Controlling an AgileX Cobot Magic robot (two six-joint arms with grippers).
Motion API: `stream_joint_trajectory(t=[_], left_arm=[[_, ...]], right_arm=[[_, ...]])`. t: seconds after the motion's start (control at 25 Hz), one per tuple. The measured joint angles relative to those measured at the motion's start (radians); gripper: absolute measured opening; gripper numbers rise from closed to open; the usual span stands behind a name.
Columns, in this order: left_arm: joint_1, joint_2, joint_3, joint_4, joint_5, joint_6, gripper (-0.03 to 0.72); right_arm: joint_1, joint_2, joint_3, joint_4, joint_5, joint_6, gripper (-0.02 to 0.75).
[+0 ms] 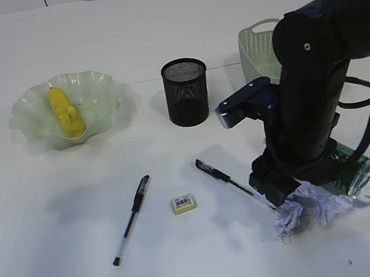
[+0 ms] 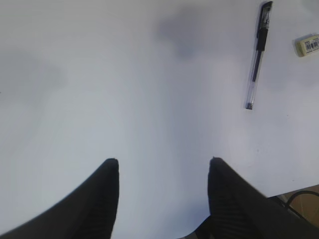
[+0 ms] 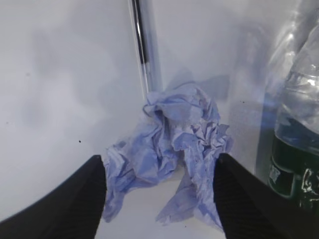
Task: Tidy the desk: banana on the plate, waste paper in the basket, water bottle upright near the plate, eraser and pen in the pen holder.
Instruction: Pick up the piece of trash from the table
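The crumpled bluish-white waste paper (image 3: 174,139) lies on the desk (image 1: 65,274), and my right gripper (image 3: 158,158) stands open low over it, one finger at each side of the wad. The water bottle (image 1: 364,178) lies on its side just right of the paper. One pen (image 1: 230,183) ends under the paper's far edge; another pen (image 1: 132,219) and the eraser (image 1: 183,203) lie to the left. The banana (image 1: 67,112) rests in the plate (image 1: 27,116). My left gripper (image 2: 163,160) is open over bare desk, with nothing between its fingers.
The black mesh pen holder (image 1: 187,91) stands mid-table, and the green basket (image 1: 258,46) sits behind my right arm. In the left wrist view a pen (image 2: 256,57) and the eraser (image 2: 309,45) lie far ahead to the right; the desk edge shows at bottom right.
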Motion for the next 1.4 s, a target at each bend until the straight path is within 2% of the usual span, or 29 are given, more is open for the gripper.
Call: stream_joint_trajectory(t=[1.08,1.24,1.4], left_arm=[[0.000,0.000,0.000,0.000,-0.018,0.000,0.403],[0.000,0.000,0.000,0.000,-0.018,0.000,0.403],[0.000,0.000,0.000,0.000,-0.018,0.000,0.403]], right_arm=[[0.000,0.124,-0.002,-0.031,-0.075,-0.035,0.503],[0.002,0.126,-0.002,-0.031,-0.071,-0.035,0.443],[0.002,0.126,-0.002,-0.031,-0.060,-0.037,0.335]])
